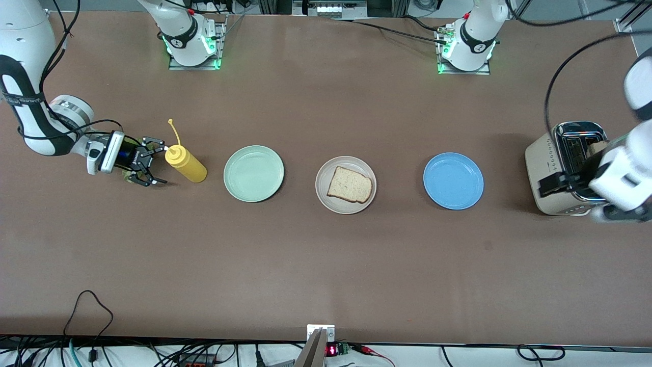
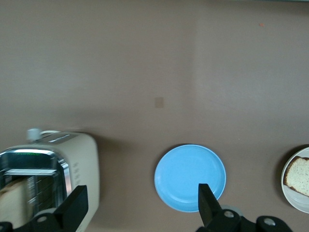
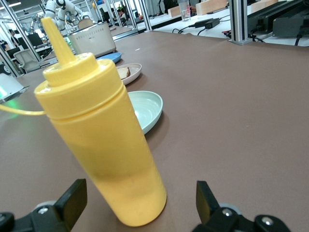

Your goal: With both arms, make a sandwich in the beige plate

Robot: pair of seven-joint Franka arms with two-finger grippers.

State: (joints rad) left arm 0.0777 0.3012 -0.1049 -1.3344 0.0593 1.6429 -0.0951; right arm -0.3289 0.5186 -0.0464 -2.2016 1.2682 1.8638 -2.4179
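The beige plate (image 1: 322, 189) lies mid-table with one brown-crusted bread slice (image 1: 350, 184) on it; both show in the left wrist view (image 2: 295, 199) and the right wrist view (image 3: 134, 71). A second slice (image 1: 597, 148) stands in a toaster slot. My left gripper (image 1: 570, 186) is up in the air over the toaster, open and empty (image 2: 141, 208). My right gripper (image 1: 153, 162) is low at the right arm's end of the table, open and empty (image 3: 140, 203), just beside the yellow bottle. A bit of ruffled green (image 1: 127, 176) shows under it, perhaps the lettuce.
A yellow squeeze bottle (image 1: 186, 163) stands right in front of the right gripper's fingers (image 3: 101, 140). A mint-green plate (image 1: 253, 173) and a blue plate (image 1: 453, 181) flank the beige plate. A cream toaster (image 1: 547, 168) stands at the left arm's end (image 2: 82, 164).
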